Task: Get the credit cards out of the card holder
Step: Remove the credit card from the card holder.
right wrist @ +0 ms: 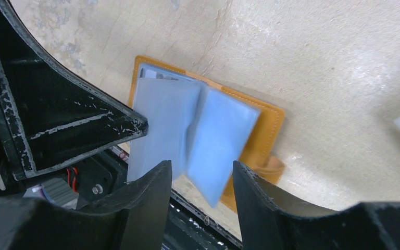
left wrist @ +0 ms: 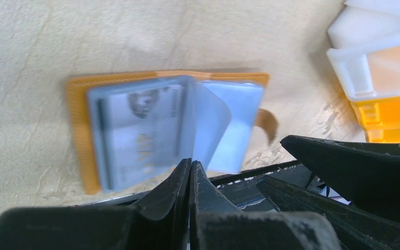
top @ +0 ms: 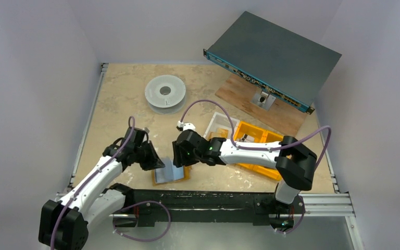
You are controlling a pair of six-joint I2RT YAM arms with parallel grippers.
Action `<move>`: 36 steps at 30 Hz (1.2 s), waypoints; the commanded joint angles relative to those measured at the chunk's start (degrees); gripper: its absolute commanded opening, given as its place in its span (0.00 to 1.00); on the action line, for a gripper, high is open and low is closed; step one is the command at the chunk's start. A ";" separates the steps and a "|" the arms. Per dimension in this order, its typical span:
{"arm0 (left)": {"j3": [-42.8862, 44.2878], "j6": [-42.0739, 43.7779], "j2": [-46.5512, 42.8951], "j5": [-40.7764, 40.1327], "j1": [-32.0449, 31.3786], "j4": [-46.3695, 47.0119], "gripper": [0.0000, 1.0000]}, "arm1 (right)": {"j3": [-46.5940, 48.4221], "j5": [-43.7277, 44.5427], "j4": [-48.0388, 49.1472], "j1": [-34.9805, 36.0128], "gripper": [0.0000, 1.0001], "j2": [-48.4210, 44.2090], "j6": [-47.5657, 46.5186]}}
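The mustard-orange card holder (top: 183, 174) lies open on the table near the front rail. Its pale blue plastic sleeves stand up off it. A grey card (left wrist: 135, 130) shows inside one sleeve in the left wrist view, with the orange border (left wrist: 78, 130) around it. My left gripper (top: 159, 162) is shut, its tips (left wrist: 190, 164) at the edge of a curled sleeve (left wrist: 211, 117). My right gripper (top: 179, 159) is open (right wrist: 200, 179), and a blue sleeve (right wrist: 216, 146) lies beyond its fingertips. The strap tab (right wrist: 273, 166) sticks out beside it.
Orange bins (top: 255, 138) and a white bin (top: 220, 124) stand right of the holder, under the right arm. A white spool (top: 165, 92) sits at the back. A grey rack unit (top: 273, 57) rests on a wooden board (top: 250, 101) at the back right. A black rail (top: 213, 200) lines the front edge.
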 commanded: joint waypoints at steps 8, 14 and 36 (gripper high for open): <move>7.02 -2.49 7.11 -2.97 -8.50 2.61 0.00 | -0.51 5.19 -3.73 0.19 0.47 -5.98 -1.04; 6.43 -5.53 12.95 -2.06 -12.47 9.36 0.06 | -2.31 5.78 -4.06 0.08 0.48 -7.82 -0.64; 8.90 -5.92 14.61 -3.24 -14.46 11.77 0.59 | -2.30 5.19 -2.88 0.66 0.46 -7.11 -0.39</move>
